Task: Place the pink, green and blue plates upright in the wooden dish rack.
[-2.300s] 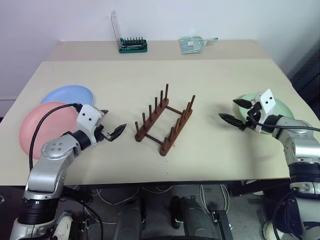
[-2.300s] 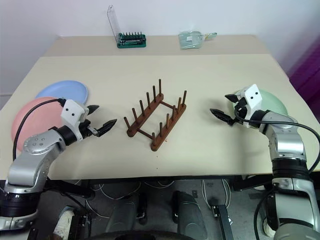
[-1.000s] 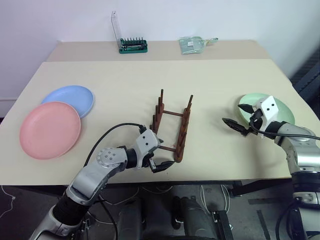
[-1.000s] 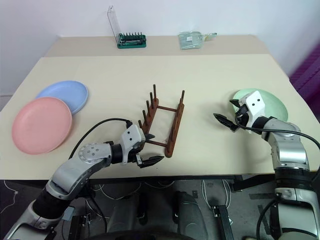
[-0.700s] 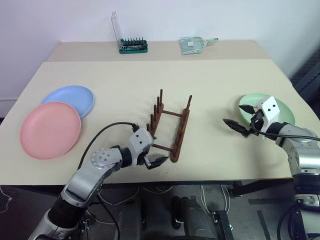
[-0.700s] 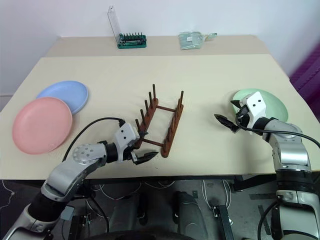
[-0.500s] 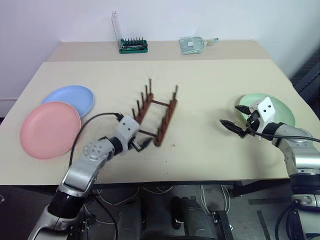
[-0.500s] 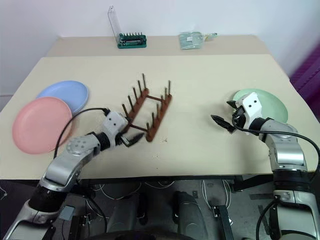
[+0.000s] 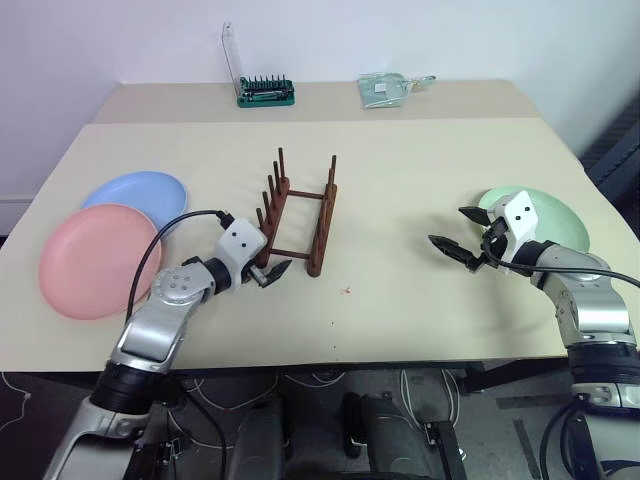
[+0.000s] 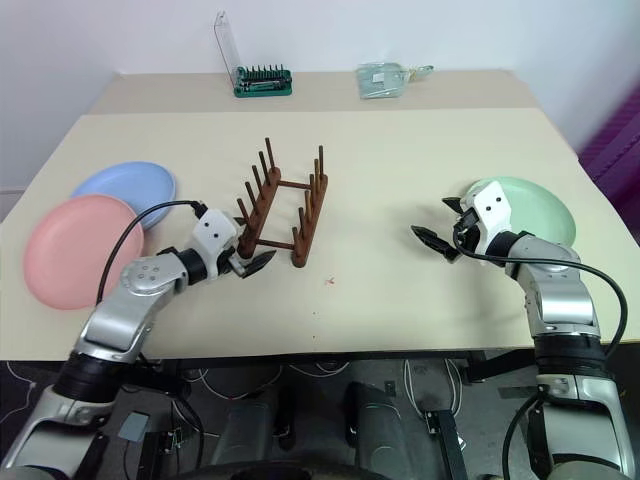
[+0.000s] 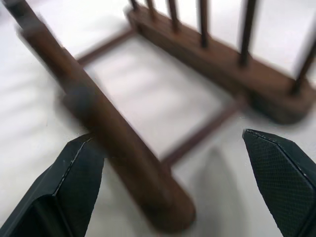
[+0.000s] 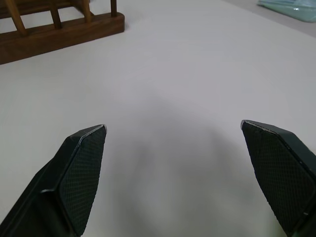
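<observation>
Reading our left gripper (image 9: 266, 271): fingers spread wide at the near end of the wooden dish rack (image 9: 297, 213), one rail end lying between them, nothing clamped.
Our right gripper (image 9: 459, 237): wide apart, empty, just beside the green plate (image 9: 555, 215).
Rack: standing on the table (image 9: 400, 160), pegs upright, no plate in it.
Pink plate (image 9: 95, 258): flat at our left table edge.
Blue plate (image 9: 135, 195): flat behind the pink one, their rims overlapping.

Rack (image 9: 298, 212) stands mid-table (image 9: 400, 170), two plates (image 9: 100, 260) left, one (image 9: 560, 215) right.
</observation>
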You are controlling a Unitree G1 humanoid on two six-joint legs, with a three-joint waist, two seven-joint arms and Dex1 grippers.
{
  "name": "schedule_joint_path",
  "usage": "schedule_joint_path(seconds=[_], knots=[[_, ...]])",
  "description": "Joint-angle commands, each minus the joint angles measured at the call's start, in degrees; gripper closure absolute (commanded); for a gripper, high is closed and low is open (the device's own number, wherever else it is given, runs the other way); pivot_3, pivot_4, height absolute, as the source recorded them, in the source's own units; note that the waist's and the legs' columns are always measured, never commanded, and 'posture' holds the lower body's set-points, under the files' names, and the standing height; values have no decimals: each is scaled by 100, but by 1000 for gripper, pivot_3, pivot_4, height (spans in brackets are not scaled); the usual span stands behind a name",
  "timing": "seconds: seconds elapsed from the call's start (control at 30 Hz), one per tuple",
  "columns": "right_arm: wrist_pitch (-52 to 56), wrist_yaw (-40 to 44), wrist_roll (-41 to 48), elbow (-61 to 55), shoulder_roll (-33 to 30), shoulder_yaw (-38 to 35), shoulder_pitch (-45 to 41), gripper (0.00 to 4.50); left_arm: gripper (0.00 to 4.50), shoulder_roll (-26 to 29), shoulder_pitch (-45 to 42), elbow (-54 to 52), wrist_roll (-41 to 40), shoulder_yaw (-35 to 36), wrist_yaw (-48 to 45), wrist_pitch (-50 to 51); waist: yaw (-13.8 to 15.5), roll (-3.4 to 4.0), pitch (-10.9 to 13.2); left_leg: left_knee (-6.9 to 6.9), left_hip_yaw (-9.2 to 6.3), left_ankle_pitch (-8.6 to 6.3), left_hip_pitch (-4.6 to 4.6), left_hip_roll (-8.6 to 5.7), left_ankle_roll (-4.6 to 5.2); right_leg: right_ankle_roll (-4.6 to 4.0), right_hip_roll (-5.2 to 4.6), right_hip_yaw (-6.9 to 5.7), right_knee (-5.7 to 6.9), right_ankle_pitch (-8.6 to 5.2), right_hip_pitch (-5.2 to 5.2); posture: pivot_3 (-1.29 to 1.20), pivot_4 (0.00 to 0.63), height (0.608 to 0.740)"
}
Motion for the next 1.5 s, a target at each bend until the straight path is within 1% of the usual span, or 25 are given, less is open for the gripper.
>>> schedule_joint_path(seconds=[0.03, 0.17, 0.23, 0.27, 0.37, 0.4, 0.47, 0.53, 0.6, 0.7, 0.83, 0.87, 0.93, 0.97, 1.17, 1.23, 1.4, 1.5], knots=[[-31, -29, 119, -262, 9, -123, 56, 0, 31, 262, 264, -534, -240, 392, -266, 64, 4, 0, 0, 0, 0, 0, 0, 0, 0, -1, 0, 0, -1, 0, -1, 0, 150, 730], [-35, -65, 109, -288, 50, -87, 103, 0, 31, 516, 718, -892, -486, 615, -497, 347, 13, 1, 0, 1, 0, 0, -1, 1, -1, -3, -7, 0, -2, -2, 0, 0, 150, 730], [-44, -70, 90, -245, 80, -48, 63, 0, 31, 644, 987, -1082, -660, 702, -750, 297, 9, 2, -1, 2, -1, -1, -1, 2, -1, -3, -7, 0, -4, -3, 0, 0, 150, 730], [-49, -68, 83, -225, 90, -36, 46, 0, 31, 667, 1065, -1145, -718, 738, -823, 243, 6, 2, 0, 1, 0, -1, -1, 3, -1, -3, -7, 0, -4, -3, -1, 0, 150, 730], [-77, -54, 54, -138, 118, 12, -25, 0, 31, 548, 1097, -1529, -1337, 825, -1001, 692, 22, 2, 0, 1, -2, -1, -2, 3, -1, -4, -7, -1, -4, -3, -1, 0, 150, 730], [-90, -59, 39, -97, 135, 34, -67, 0, 31, 555, 1108, -1713, -1494, 706, -1101, 863, 18, 2, -1, 3, -3, -1, -3, 4, -2, -3, -8, -1, -4, -3, 0, 0, 150, 730], [-122, -60, 23, -7, 155, 57, -158, 0, 31, 342, 990, -1799, -1299, 352, -917, 783, 19, 6, -3, 2, -2, -1, -2, 3, -1, -3, -10, -1, -6, -3, 1, 0, 150, 730], [-150, -55, 17, 46, 156, 71, -201, 0, 31, -204, 690, -1600, -1056, 84, -344, 858, 23, 8, -5, 2, -1, -1, -2, -3, -1, -2, -12, -1, -7, -2, 4, 0, 150, 730], [-165, -51, 18, 72, 150, 77, -214, 0, 31, -580, 484, -1454, -1054, -11, 85, 1387, 21, 7, -4, 8, -4, 0, -2, -7, 0, -1, -8, -1, -5, -2, 9, 0, 150, 730], [-197, -58, 20, 94, 135, 60, -205, 0, 31, -625, 404, -1451, -633, -536, 207, 1412, -6, 7, -5, 6, -3, 0, -1, -7, 1, 17, 0, 0, -2, 8, 7, 0, 150, 730], [-217, -78, 25, 76, 120, 29, -156, 0, 31, -990, 286, -1282, -380, -873, 659, 1770, 7, 8, -5, 3, -3, 0, 1, -4, 0, 17, 5, 2, -1, 9, 4, 0, 150, 730], [-219, -84, 27, 79, 117, 22, -151, 0, 31, -1045, 266, -1243, -299, -927, 754, 1807, 8, 8, -5, 5, -4, 0, 1, -4, 1, 17, 5, 2, 0, 8, 5, 0, 150, 730], [-224, -85, 36, 65, 98, -2, -114, 0, 31, -1346, 203, -1119, -171, -969, 1114, 1995, 26, 9, -6, 7, -6, 0, 1, -5, 0, 9, 3, 2, -2, 4, 7, 0, 150, 730], [-225, -89, 38, 58, 94, -7, -100, 0, 31, -1432, 159, -1051, -35, -1020, 1261, 1924, 30, 9, -6, 9, -7, 0, 1, -6, 1, 1, 1, 2, 0, -1, 9, 0, 150, 730], [-240, -129, 27, 68, 104, -6, -71, 0, 31, -2140, -105, -532, 454, -862, 2272, 1837, 17, 10, -7, 14, -11, 0, 1, -6, 1, 3, 3, 2, 2, 0, 12, 0, 150, 730], [-253, -140, 24, 80, 105, -2, -70, 0, 31, -2274, -176, -387, 589, -878, 2458, 1720, 16, 10, -7, 15, -12, 0, 1, -6, 1, 4, 3, 2, 4, 1, 12, 0, 150, 730], [-283, -165, 13, 134, 117, 8, -122, 0, 31, -2624, -257, -4, 543, -915, 2505, 1515, 23, 10, -7, 16, -12, 0, 1, -7, 1, 4, 3, 2, 5, 1, 13, 0, 150, 730], [-300, -169, 12, 146, 111, 8, -125, 0, 869, -2738, -253, 136, 559, -783, 2605, 1283, 24, 10, -7, 20, -13, 0, 0, -8, 1, 3, 0, 1, 4, 1, 15, 0, 150, 730]])
